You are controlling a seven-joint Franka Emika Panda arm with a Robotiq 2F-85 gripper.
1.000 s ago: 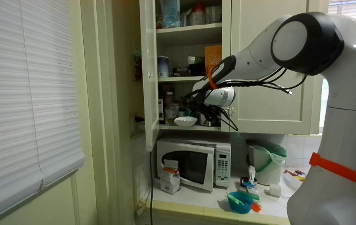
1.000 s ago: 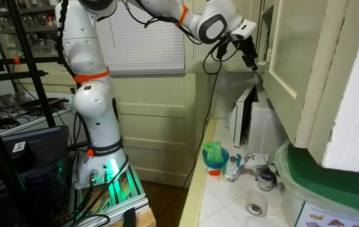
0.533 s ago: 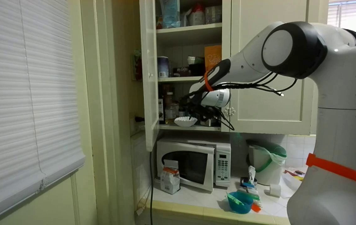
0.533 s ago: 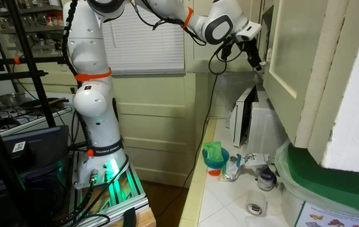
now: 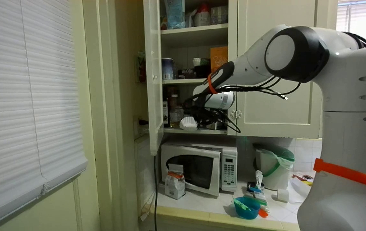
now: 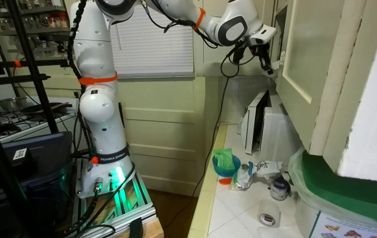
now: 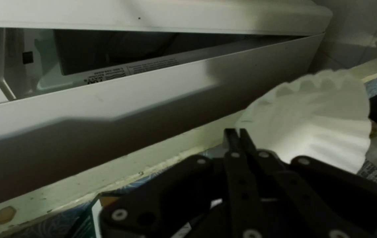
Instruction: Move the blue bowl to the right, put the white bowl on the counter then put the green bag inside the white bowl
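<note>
The white bowl (image 5: 188, 123), thin and fluted, tips up at the edge of the lowest cupboard shelf. In the wrist view my gripper (image 7: 237, 131) is shut on the near rim of this white bowl (image 7: 311, 115), its fingertips almost meeting. An exterior view shows the gripper (image 6: 269, 70) at the cupboard opening, with only a sliver of the white bowl (image 6: 276, 64) beside it. Down on the pale counter (image 6: 231, 208) sits the blue bowl (image 6: 228, 171), holding the green bag (image 6: 225, 158). Both also appear as the blue bowl (image 5: 248, 210) and green bag (image 5: 241, 204) near the counter's front edge.
Directly below the shelf stands a microwave (image 5: 196, 166) with its door ajar. The cupboard door (image 5: 154, 80) hangs open. Bottles (image 5: 175, 112) stand behind the bowl. A green-lidded bin (image 6: 340, 185), tape roll (image 6: 269, 213) and jar (image 6: 279, 188) share the counter.
My gripper has moved in to the white bowl's rim and shut from open. The bowl has tilted from lying flat to tipped up. The blue bowl and green bag stay put.
</note>
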